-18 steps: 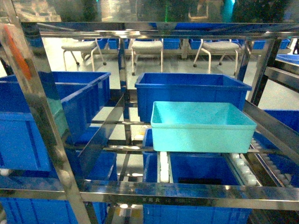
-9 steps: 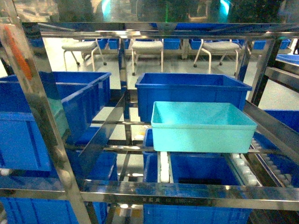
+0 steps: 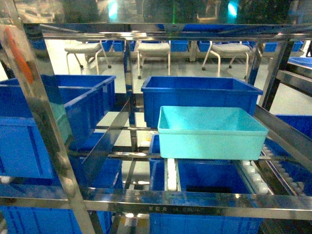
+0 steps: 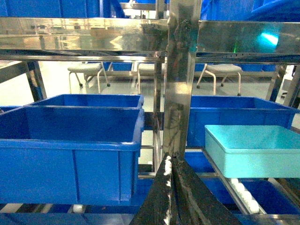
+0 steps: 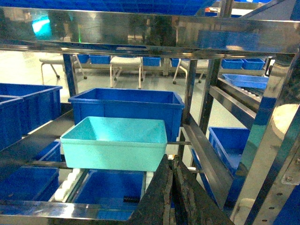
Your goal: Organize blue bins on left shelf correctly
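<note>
From the head camera, the tall shiny stainless-steel shelf (image 3: 44, 126) of square posts and flat rails fills the view. On its middle tier, right bay, a light turquoise shallow plastic bin (image 3: 210, 132) sits on the white-roller track (image 3: 256, 178), open top showing nothing inside. Just behind it stands a royal-blue rectangular plastic bin (image 3: 200, 95), its visible interior bare. In the left bay, large royal-blue tubs (image 3: 58, 117) stand one behind another. Below, a lower royal-blue bin (image 3: 207, 183) shows a dark patch on its floor. White chairs (image 3: 151, 51) stand on the floor beyond. Neither pincer shows here.

In the left wrist view, the left pincer (image 4: 173, 197) appears as dark fingers pressed together at the bottom edge, holding nothing, before a steel post (image 4: 180, 79). The blue tubs lie left, the turquoise bin right.

In the right wrist view, the right pincer (image 5: 171, 194) likewise shows its dark fingers closed on nothing, just below the turquoise bin's near right corner.
</note>
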Controlling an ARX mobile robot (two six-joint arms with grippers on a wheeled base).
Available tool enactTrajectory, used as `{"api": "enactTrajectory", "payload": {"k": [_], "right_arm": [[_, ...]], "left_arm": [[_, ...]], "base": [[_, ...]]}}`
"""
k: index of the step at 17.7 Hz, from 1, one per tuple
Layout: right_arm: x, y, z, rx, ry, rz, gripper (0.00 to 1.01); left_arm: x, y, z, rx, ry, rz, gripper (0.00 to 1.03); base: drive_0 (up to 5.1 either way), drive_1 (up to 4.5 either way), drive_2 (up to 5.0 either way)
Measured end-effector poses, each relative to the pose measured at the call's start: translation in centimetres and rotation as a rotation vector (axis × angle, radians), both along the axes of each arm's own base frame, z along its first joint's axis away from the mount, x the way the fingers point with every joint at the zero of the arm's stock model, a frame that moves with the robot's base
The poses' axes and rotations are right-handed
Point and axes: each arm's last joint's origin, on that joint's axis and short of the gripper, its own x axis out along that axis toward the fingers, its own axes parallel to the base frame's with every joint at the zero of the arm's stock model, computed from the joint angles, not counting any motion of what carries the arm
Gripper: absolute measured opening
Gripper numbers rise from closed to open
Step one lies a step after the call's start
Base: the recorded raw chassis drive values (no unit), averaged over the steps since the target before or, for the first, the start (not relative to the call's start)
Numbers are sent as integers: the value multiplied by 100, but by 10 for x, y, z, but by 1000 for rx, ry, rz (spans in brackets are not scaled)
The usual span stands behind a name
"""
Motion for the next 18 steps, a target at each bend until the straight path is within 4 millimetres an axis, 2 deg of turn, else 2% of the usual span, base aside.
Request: {"api": "enactTrajectory", "payload": {"k": [3, 4, 6, 7, 8, 12, 15, 18], "right_arm": [[-6, 0, -6, 0, 48, 0, 2], [-11, 0, -1, 0, -9, 0, 2], [-11, 0, -3, 0, 9, 0, 2], [-11, 0, -3, 0, 8, 0, 2], [-11, 0, -3, -2, 10, 0, 10], [-11, 0, -3, -2, 9, 0, 56], [-11, 0, -3, -2, 8, 0, 91], [-11, 0, -3, -2, 8, 0, 100]], "left_arm": [[-1, 0, 0, 0, -1, 0, 2], [-3, 0, 0, 0, 2, 0, 2], [-5, 0, -1, 0, 3, 0, 2], [-15, 0, -2, 0, -5, 0, 2], [-15, 0, -5, 0, 21, 0, 2], [-15, 0, -4, 0, 16, 0, 46], [-15, 0, -4, 0, 16, 0, 80], [-15, 0, -4, 0, 15, 0, 91]], "base": [[0, 0, 0], [0, 0, 0], [0, 0, 0], [0, 0, 0], [0, 0, 0], [0, 0, 0], [4, -427, 436], [10, -415, 434]]}}
